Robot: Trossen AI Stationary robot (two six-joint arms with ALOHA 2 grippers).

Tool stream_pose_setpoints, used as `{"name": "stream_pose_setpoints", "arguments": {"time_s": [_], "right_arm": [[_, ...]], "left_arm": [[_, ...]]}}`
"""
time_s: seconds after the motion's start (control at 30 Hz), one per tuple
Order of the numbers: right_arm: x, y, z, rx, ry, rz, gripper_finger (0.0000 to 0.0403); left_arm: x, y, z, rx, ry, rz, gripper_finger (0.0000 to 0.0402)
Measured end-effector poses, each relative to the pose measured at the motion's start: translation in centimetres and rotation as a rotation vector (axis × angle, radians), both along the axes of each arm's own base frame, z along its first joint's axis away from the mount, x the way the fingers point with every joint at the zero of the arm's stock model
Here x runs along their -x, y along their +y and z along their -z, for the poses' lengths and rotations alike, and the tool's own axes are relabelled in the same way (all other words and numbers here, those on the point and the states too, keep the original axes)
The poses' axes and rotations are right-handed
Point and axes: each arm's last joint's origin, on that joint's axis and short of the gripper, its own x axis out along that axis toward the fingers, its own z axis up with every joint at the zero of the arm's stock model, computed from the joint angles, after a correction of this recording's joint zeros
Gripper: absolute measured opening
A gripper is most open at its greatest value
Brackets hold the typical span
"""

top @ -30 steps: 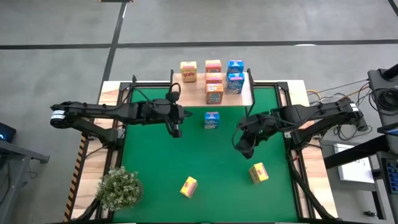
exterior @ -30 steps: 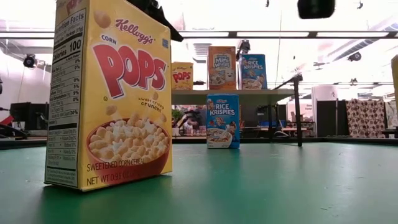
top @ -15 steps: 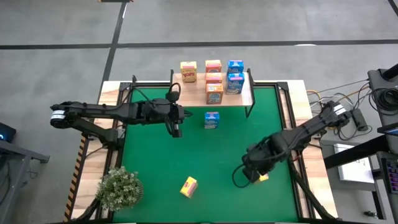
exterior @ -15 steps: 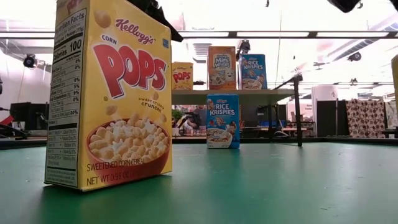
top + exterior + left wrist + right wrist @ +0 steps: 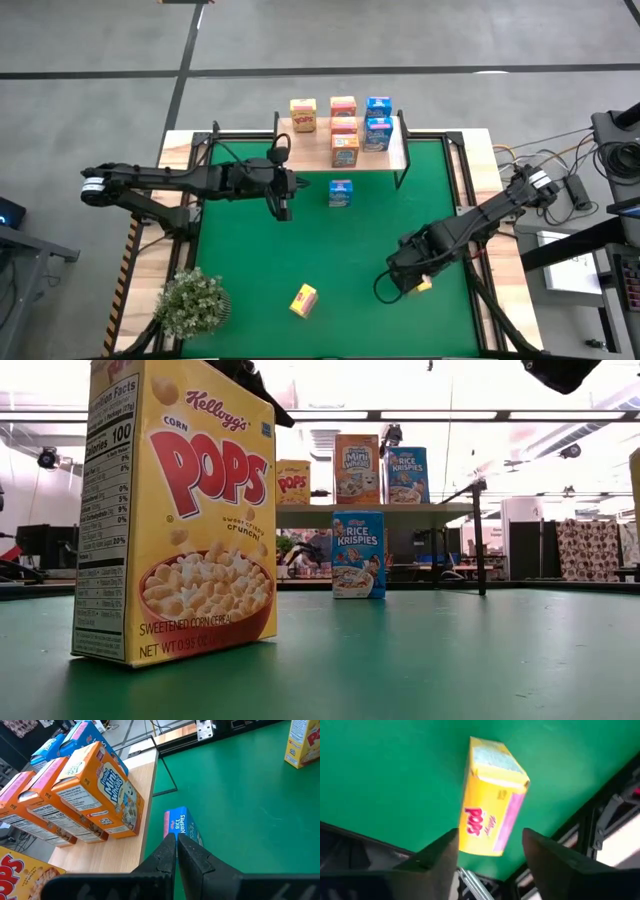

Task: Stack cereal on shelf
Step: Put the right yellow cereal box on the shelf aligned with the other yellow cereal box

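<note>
Two yellow boxes of cereal still sit low on the green mat (image 5: 330,250), far from the shelf (image 5: 345,150). My right jaws (image 5: 408,280) hang over one of them, the yellow box (image 5: 492,820) near the mat's right edge. From above, my arm hides most of that box, and only a yellow corner peeks out. In my right wrist view the jaws are about half open and still opening, with one finger on each side of the box and a gap only on the right. I open them so they can drop around the narrow sides and squeeze.

The other yellow box (image 5: 303,299) stands alone nearer the front of the counter, close to the potted plant (image 5: 190,303). It is the big one filling the low view.

My left jaws (image 5: 283,208) wait near the shelf, pressed shut with nothing between them. A blue box (image 5: 340,193) stands on the mat just in front of the shelf, near those jaws.

Up on the wooden shelf I can see a yellow box (image 5: 303,115), orange boxes (image 5: 344,140) and blue boxes (image 5: 378,125), standing in rows by colour. I think the yellow ones go by the yellow one there.
</note>
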Motion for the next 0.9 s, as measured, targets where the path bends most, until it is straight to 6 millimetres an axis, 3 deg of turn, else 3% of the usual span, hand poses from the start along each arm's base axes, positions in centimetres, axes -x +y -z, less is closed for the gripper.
{"name": "stream_pose_setpoints", "arguments": {"time_s": [0.13, 0.23, 0.73, 0.9], "right_arm": [[-0.1, 0.1, 0.1, 0.044, -0.042, -0.024, 0.0242], [-0.3, 0.5, 0.2, 0.062, -0.081, -0.047, 0.0248], [-0.7, 1.0, 2.4, 0.159, -0.013, -0.063, 0.0231], [-0.8, 1.0, 2.5, 0.163, -0.009, -0.066, 0.0203]], "left_arm": [[0.0, 0.0, 0.0, -0.015, 0.005, 0.008, 0.0000], [0.0, 0.0, 0.0, -0.019, 0.007, 0.010, 0.0000], [0.0, 0.0, 0.0, -0.020, 0.007, 0.011, 0.0000], [0.0, 0.0, 0.0, -0.017, 0.006, 0.009, 0.0000]]}}
